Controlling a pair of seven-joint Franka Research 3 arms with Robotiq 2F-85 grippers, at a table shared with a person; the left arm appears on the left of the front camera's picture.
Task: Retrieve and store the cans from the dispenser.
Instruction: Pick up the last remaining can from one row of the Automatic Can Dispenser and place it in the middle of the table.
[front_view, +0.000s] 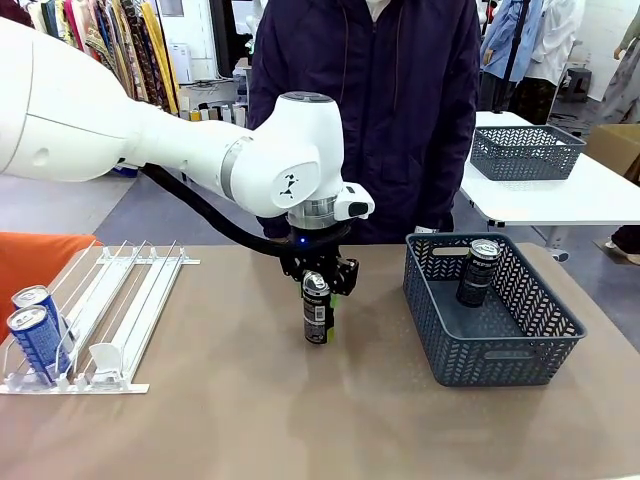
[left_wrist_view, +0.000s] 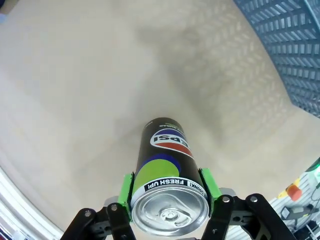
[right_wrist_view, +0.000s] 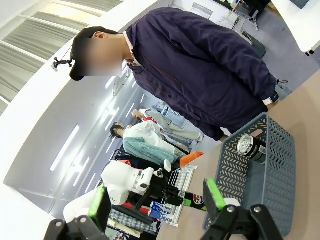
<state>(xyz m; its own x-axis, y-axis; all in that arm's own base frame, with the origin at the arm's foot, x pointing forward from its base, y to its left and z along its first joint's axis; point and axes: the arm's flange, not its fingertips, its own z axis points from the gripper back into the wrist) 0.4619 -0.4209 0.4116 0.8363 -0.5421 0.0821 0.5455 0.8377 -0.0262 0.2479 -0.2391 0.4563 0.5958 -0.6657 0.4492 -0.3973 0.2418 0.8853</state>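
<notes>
A black can (front_view: 317, 312) with a silver top stands upright at the table's middle, and my left gripper (front_view: 318, 292) is shut on its upper part from above. In the left wrist view the green pads (left_wrist_view: 126, 192) clamp both sides of this can (left_wrist_view: 165, 160); I cannot tell whether its base touches the table. Another black can (front_view: 479, 272) stands inside the grey mesh basket (front_view: 520, 355) at the right. Two blue cans (front_view: 36, 340) sit at the low end of the dispenser (front_view: 130, 300) at the left. My right gripper (right_wrist_view: 157, 202) is open and raised, with nothing between its fingers.
A person in a dark jacket (front_view: 380, 100) stands at the far side of the table. A second basket (front_view: 525, 152) rests on a white table behind. Bare brown tabletop (front_view: 250, 420) lies between dispenser and basket.
</notes>
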